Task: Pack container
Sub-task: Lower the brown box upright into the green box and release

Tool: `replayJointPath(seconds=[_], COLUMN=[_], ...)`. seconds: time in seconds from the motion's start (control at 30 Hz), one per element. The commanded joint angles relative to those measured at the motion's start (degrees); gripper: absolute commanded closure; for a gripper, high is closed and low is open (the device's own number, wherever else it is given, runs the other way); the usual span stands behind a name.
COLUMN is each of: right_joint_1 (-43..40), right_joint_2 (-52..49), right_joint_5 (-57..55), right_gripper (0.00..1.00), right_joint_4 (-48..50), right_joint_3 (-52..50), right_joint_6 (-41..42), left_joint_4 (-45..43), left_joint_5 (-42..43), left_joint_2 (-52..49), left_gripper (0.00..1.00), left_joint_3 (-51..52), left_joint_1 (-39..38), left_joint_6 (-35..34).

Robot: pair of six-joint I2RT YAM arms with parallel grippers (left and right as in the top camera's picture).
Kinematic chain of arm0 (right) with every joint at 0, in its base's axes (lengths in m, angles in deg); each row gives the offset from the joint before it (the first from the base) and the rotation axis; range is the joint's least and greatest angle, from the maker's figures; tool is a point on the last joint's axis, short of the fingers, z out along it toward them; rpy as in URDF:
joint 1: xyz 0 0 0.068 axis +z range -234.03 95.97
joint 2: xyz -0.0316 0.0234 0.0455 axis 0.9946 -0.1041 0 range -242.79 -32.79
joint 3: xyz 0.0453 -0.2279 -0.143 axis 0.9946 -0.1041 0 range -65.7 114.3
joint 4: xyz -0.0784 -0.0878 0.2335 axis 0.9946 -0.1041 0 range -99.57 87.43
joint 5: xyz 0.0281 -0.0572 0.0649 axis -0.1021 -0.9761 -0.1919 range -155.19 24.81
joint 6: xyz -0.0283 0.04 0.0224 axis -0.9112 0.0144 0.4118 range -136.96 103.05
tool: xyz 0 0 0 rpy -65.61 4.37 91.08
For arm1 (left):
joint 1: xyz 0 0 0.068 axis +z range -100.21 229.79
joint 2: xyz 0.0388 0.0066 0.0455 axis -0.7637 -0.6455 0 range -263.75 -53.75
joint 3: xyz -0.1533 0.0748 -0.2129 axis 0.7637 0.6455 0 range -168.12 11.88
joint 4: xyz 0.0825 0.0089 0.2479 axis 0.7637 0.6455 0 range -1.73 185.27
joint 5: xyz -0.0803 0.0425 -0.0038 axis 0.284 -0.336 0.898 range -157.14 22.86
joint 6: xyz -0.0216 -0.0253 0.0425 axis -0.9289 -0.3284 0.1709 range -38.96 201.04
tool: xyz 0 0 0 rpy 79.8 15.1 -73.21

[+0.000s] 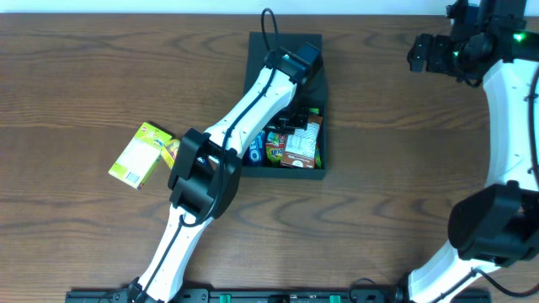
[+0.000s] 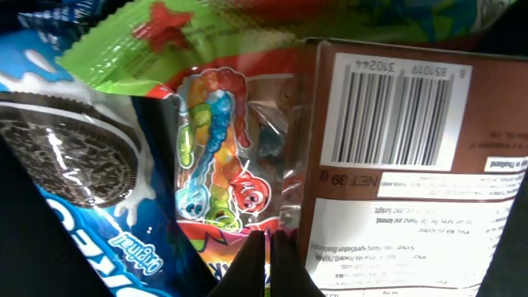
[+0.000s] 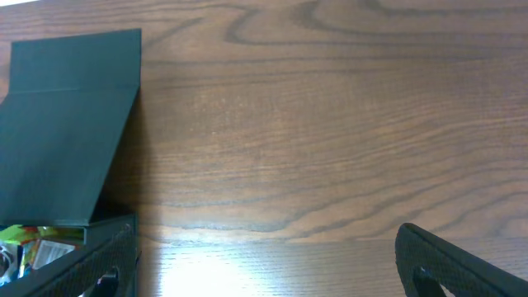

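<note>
The dark teal-green container (image 1: 286, 174) stands at the table's middle, its flap lid (image 1: 283, 44) open at the far side. It holds several snack packs. My left gripper (image 1: 294, 111) reaches down into it. In the left wrist view its fingers (image 2: 266, 257) are shut together just above a gummy-worm pack (image 2: 221, 165), between a blue Oreo pack (image 2: 91, 173) and a brown pack with a barcode (image 2: 396, 165). My right gripper (image 1: 421, 52) hovers at the far right, open and empty (image 3: 272, 264). The lid also shows in the right wrist view (image 3: 66, 124).
A yellow-green snack pack (image 1: 143, 153) lies on the wooden table left of the container, beside my left arm. A green wrapper with a red star (image 2: 165, 37) lies at the top of the packs in the box.
</note>
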Motion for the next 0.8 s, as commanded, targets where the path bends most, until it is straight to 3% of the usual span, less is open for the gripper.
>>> replayJointPath(seconds=[0.0,0.77], right_joint_1=[-0.5,-0.3], right_joint_2=[-0.4,-0.4], right_joint_5=[0.3,1.2], right_gripper=[0.01,0.01], right_joint_4=[0.1,-0.1], right_joint_3=[0.0,-1.9], right_joint_6=[-1.1,-1.0], left_joint_4=[0.8,4.2], left_joint_5=[-0.1,3.1], left_joint_2=[0.9,0.9], left_gripper=[0.94,0.94], left_joint_3=[0.4,0.4], left_joint_1=[0.1,-2.3], left_joint_6=[1.5,5.8])
